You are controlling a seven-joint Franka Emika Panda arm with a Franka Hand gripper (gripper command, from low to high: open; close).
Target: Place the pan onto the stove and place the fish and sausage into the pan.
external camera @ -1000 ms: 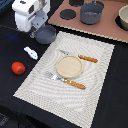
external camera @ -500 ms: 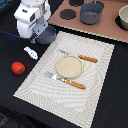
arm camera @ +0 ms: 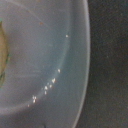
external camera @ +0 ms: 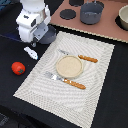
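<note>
The blue-grey pan sits on the dark table at the placemat's far corner, mostly hidden under my gripper, which hangs right over it. The wrist view is filled by the pan's smooth inside and rim; my fingers do not show there, but they are open. The white fish lies on the table just beside the gripper. The red tomato lies further out on the table. The pinkish-brown stove with black burner discs lies at the back.
A larger grey pot stands on the stove, and a pale bowl at its far end. The striped placemat holds a beige plate, a knife and a fork.
The gripper has sunk slightly over the pan. The fish, the tomato and the rest have not moved.
</note>
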